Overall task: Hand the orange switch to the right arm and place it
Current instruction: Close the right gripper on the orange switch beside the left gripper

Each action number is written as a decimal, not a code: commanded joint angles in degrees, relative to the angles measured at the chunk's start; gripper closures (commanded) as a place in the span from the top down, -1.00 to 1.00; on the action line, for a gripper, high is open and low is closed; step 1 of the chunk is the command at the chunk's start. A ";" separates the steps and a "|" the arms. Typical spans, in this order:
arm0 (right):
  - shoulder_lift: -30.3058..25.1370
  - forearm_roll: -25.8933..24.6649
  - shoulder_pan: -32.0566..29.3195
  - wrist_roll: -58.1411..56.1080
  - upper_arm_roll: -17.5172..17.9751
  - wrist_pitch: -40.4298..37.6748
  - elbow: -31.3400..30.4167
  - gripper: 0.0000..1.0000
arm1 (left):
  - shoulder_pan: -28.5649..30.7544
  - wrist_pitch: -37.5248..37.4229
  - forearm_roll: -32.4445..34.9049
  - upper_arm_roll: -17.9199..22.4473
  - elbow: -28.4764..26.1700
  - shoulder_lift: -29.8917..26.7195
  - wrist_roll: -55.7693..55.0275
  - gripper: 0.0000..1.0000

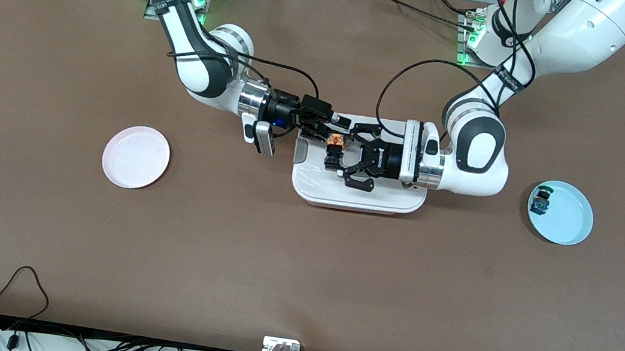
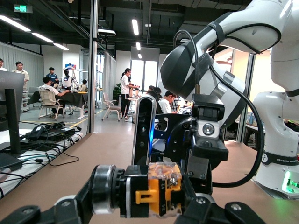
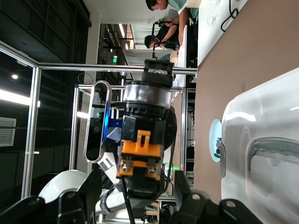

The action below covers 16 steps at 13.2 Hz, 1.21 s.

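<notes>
The orange switch (image 1: 334, 149), a tiny black part with an orange cap, is held in the air over the white tray (image 1: 358, 198) at the table's middle. My left gripper (image 1: 344, 157) is shut on it lengthwise, one finger on the silver ring end and one on the orange cap. In the left wrist view the switch (image 2: 154, 189) lies across my left gripper (image 2: 138, 203). My right gripper (image 1: 327, 131) is open at the orange cap end. In the right wrist view the switch (image 3: 140, 149) stands between the spread fingers of my right gripper (image 3: 133, 201), with a gap on each side.
A pink plate (image 1: 135, 156) lies toward the right arm's end of the table. A light blue plate (image 1: 567, 224) toward the left arm's end holds a dark part with a green cap (image 1: 540, 200). The tray (image 3: 261, 140) also shows in the right wrist view.
</notes>
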 commanded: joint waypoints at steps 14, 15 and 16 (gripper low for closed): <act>0.40 -3.25 -2.46 7.36 -0.73 0.37 3.12 0.26 | -0.81 0.27 -3.89 -0.75 0.26 -0.70 1.22 -1.00; 0.40 -3.44 -2.81 7.98 -0.73 0.28 3.30 0.26 | -0.81 0.19 -3.89 -0.84 0.26 -0.70 1.13 -1.00; 0.40 -3.44 -3.07 7.99 -0.73 0.19 3.30 0.26 | -0.81 0.27 -3.89 -0.84 0.26 -0.70 1.13 -1.00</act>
